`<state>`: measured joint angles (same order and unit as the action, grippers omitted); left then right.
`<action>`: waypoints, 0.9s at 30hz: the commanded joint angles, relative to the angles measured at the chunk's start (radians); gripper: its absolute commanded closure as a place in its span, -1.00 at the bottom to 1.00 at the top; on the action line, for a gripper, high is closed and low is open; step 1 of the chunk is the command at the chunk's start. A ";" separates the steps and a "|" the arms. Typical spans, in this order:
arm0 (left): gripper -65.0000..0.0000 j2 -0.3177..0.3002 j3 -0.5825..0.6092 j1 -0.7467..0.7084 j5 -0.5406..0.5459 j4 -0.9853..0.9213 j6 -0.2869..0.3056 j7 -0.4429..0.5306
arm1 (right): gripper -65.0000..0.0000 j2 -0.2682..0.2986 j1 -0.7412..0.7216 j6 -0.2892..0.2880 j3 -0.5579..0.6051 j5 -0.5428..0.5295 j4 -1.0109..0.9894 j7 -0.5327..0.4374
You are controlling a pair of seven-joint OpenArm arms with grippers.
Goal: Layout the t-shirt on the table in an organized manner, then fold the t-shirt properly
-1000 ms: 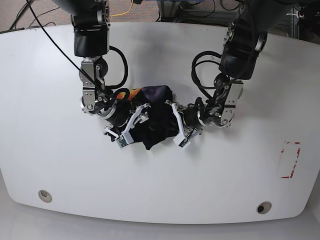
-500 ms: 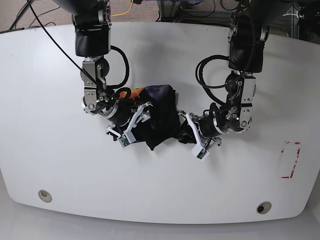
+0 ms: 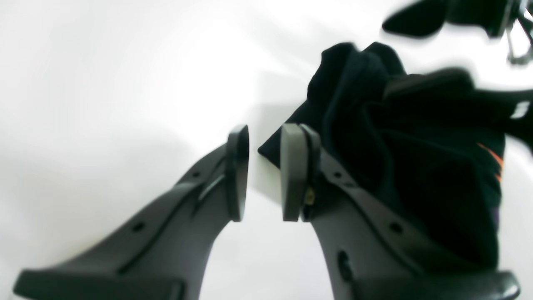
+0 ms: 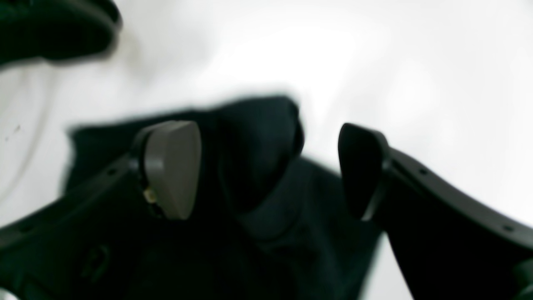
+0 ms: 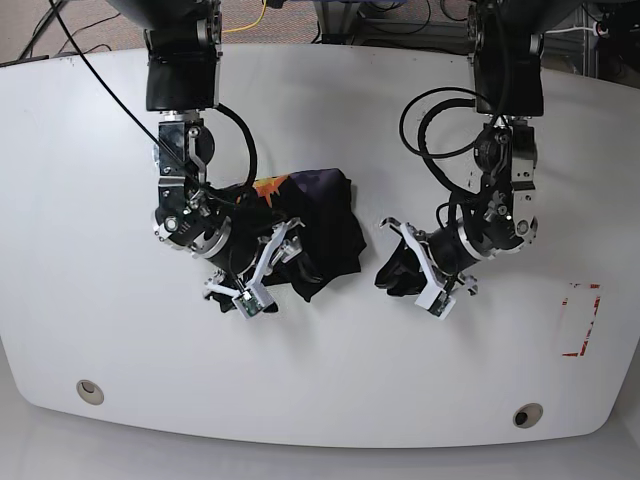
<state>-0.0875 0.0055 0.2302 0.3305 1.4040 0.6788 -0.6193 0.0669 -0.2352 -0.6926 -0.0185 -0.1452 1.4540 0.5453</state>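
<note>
The black t-shirt (image 5: 325, 215) lies crumpled in a heap on the white table (image 5: 320, 380), with its orange print (image 5: 268, 185) showing at the upper left. My right gripper (image 5: 280, 250) sits at the heap's left side. In the right wrist view this gripper (image 4: 266, 137) is wide open, straddling a raised fold of cloth (image 4: 258, 158) without pinching it. My left gripper (image 5: 392, 266) is just right of the heap. In the left wrist view its pads (image 3: 264, 133) stand a narrow gap apart. Nothing is between them, and the t-shirt (image 3: 416, 158) lies beside the right finger.
Two small round holes (image 5: 90, 391) (image 5: 527, 414) sit near the table's front edge. A red tape rectangle (image 5: 580, 320) marks the right side. Black cables loop from both arms above the shirt.
My left gripper has moved right and slightly forward, away from the shirt's right edge, and now stands apart from it. The right gripper has shifted slightly toward the front.
</note>
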 commanded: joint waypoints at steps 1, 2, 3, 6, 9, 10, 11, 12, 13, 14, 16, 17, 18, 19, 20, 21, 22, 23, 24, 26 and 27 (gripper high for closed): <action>0.63 -0.019 -0.003 0.007 0.019 0.051 0.003 0.022 | -0.53 0.003 -0.025 -0.006 -0.004 -0.021 0.115 0.031; 0.63 -0.019 -0.005 0.002 0.019 0.056 0.003 0.022 | -0.53 0.003 -0.023 -0.006 -0.004 -0.021 0.135 0.043; 0.63 -0.021 -0.005 -0.004 0.019 0.064 0.003 0.022 | -0.53 0.003 -0.020 -0.006 -0.004 -0.021 0.170 0.063; 0.63 -0.051 -0.005 -0.019 0.019 0.079 0.003 0.022 | -0.53 0.003 0.000 -0.006 -0.005 -0.021 0.238 0.117; 0.63 -0.068 -0.005 -0.028 0.019 0.091 0.003 0.022 | -0.53 0.003 0.033 -0.006 -0.005 -0.021 0.299 0.157; 0.63 -0.074 -0.005 -0.032 0.020 0.093 0.003 0.022 | -0.52 0.001 0.049 -0.006 -0.005 -0.021 0.319 0.167; 0.63 -0.076 -0.005 -0.033 0.020 0.093 0.003 0.022 | -0.52 0.000 0.059 -0.006 -0.005 -0.023 0.330 0.174; 0.63 -0.077 -0.006 -0.035 0.020 0.099 0.003 0.022 | -0.52 0.000 0.086 -0.006 -0.005 -0.023 0.353 0.180; 0.63 -0.077 -0.006 -0.039 0.020 0.103 0.003 0.022 | -0.52 -0.002 0.099 -0.006 -0.005 -0.023 0.360 0.180; 0.63 -0.082 -0.008 -0.047 0.020 0.107 0.003 0.022 | -0.50 -0.002 0.116 -0.006 -0.005 -0.024 0.368 0.180; 0.63 -0.094 -0.008 -0.059 0.020 0.110 0.003 0.022 | -0.42 -0.003 0.141 -0.006 -0.005 -0.024 0.373 0.180; 0.63 -0.100 -0.008 -0.062 0.020 0.114 0.003 0.022 | -0.33 -0.003 0.156 -0.006 -0.004 -0.024 0.370 0.178; 0.63 -0.103 -0.008 -0.067 0.020 0.119 0.003 0.022 | -0.25 -0.003 0.167 -0.006 -0.004 -0.024 0.368 0.178; 0.63 -0.105 -0.008 -0.067 0.020 0.125 0.003 0.022 | -0.15 -0.003 0.176 -0.006 -0.002 -0.024 0.360 0.177; 0.63 -0.105 -0.008 -0.068 0.020 0.130 0.003 0.022 | -0.08 -0.003 0.181 -0.006 -0.001 -0.027 0.350 0.177; 0.63 -0.105 -0.008 -0.068 0.020 0.133 0.003 0.022 | 0.00 -0.003 0.185 -0.006 -0.001 -0.032 0.331 0.177; 0.63 -0.105 -0.008 -0.070 0.020 0.136 0.003 0.022 | 0.05 -0.003 0.187 -0.006 0.001 -0.032 0.316 0.175; 0.63 -0.105 -0.008 -0.076 0.020 0.136 0.003 0.022 | 0.12 -0.003 0.187 -0.006 0.001 -0.032 0.293 0.172; 0.63 -0.105 -0.008 -0.084 0.020 0.137 0.003 0.022 | 0.15 -0.003 0.187 -0.006 0.001 -0.034 0.273 0.164; 0.63 -0.105 -0.008 -0.091 0.020 0.146 0.003 0.022 | 0.20 -0.003 0.185 -0.006 0.001 -0.034 0.215 0.131; 0.63 -0.105 -0.008 -0.094 0.020 0.153 0.003 0.022 | 0.20 -0.003 0.185 -0.006 0.001 -0.034 0.178 0.103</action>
<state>-0.1894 0.0002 0.1249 0.3325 1.5219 0.6796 -0.6277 0.0620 -0.0349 -0.6994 -0.0170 -0.1616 1.6936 0.7235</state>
